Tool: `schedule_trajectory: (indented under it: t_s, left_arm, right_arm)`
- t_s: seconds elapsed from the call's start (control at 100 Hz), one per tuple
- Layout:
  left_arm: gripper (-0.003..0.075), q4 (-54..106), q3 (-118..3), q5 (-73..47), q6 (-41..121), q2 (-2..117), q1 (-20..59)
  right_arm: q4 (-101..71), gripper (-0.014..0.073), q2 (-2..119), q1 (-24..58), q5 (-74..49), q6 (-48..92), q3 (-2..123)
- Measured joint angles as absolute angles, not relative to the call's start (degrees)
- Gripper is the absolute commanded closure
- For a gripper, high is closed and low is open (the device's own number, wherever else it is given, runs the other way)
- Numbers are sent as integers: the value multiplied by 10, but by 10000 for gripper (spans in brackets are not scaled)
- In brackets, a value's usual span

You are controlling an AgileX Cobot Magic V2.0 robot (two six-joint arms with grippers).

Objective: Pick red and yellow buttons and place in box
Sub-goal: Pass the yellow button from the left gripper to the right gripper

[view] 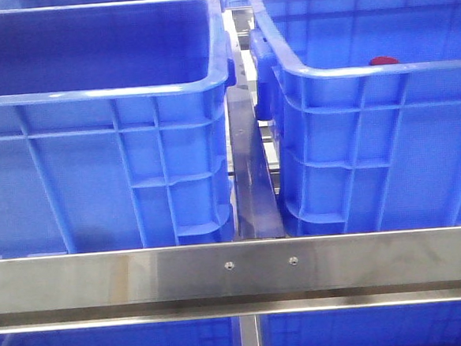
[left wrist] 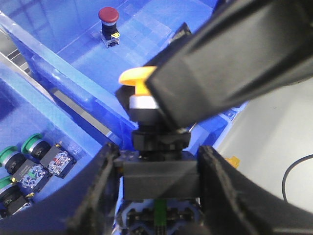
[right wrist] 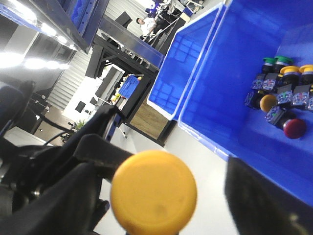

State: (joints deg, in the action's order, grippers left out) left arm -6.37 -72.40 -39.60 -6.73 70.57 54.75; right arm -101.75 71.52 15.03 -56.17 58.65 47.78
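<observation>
the left gripper [left wrist: 159, 161] pinches a yellow button [left wrist: 142, 90] by its black base. the right gripper [right wrist: 161, 196] also pinches a yellow-capped button [right wrist: 153, 192]. a red button [left wrist: 108, 15] stands in the blue box [left wrist: 161, 29].

left gripper [left wrist: 157, 161] clamped; right gripper [right wrist: 161, 196] clamped
</observation>
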Motion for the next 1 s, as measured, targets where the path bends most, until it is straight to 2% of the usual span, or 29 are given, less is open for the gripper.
schedule_trajectory:
  t_s: [0.14, 0.21, 0.28, 0.38, 0.53, 0.6, 1.0]
  left_arm:
    - [739, -64, -724, -397, -67, 706, 548]
    - [738, -64, -724, -397, -67, 706, 548]
    - [716, -64, -724, -397, -67, 706, 548]
    - [586, -64, -723, -397, -67, 706, 548]
    - [297, -64, -723, -397, -67, 706, 548]
    - [244, -64, -723, -397, -67, 706, 548]
    - [236, -64, -723, -416, -81, 706, 548]
  right_arm:
    - [-1017, 395, 715, 150, -566, 586, 480]
    - [-1017, 449, 715, 150, -566, 586, 480]
    - [-1017, 465, 715, 150, -567, 586, 480]
    - [-1016, 465, 715, 150, -568, 588, 480]
    - [-1016, 465, 715, 150, -569, 593, 480]
    - [-1015, 465, 715, 150, -570, 602, 480]
    - [-1013, 465, 715, 128, -537, 661, 480]
